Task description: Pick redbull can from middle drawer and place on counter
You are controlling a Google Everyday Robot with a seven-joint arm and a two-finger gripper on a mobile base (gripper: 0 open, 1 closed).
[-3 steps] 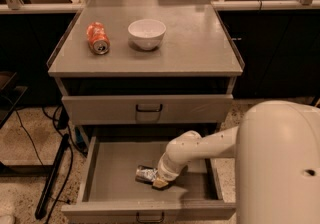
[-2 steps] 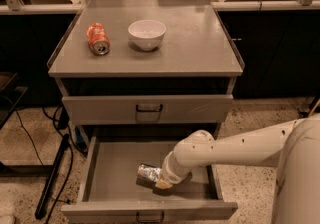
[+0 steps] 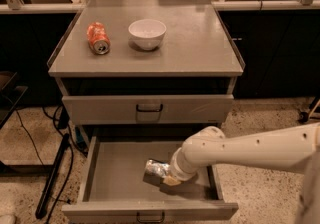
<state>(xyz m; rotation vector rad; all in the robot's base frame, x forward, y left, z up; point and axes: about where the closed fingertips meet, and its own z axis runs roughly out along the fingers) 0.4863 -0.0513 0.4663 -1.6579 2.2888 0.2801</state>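
The redbull can (image 3: 156, 168) is on its side above the floor of the open middle drawer (image 3: 117, 175), right of centre. My gripper (image 3: 169, 178) reaches into the drawer from the right on a white arm and is at the can's right end; its tip hides that end. The counter (image 3: 190, 43) is the grey top of the cabinet above, at the middle of the view.
On the counter lie an orange soda can (image 3: 98, 38) on its side at the left and a white bowl (image 3: 147, 33) beside it. A shut upper drawer (image 3: 148, 109) sits above the open one. A black pole (image 3: 55, 175) leans at the cabinet's left.
My arm has stretched out across the right of the view. The gripper has lifted the can off the drawer floor.
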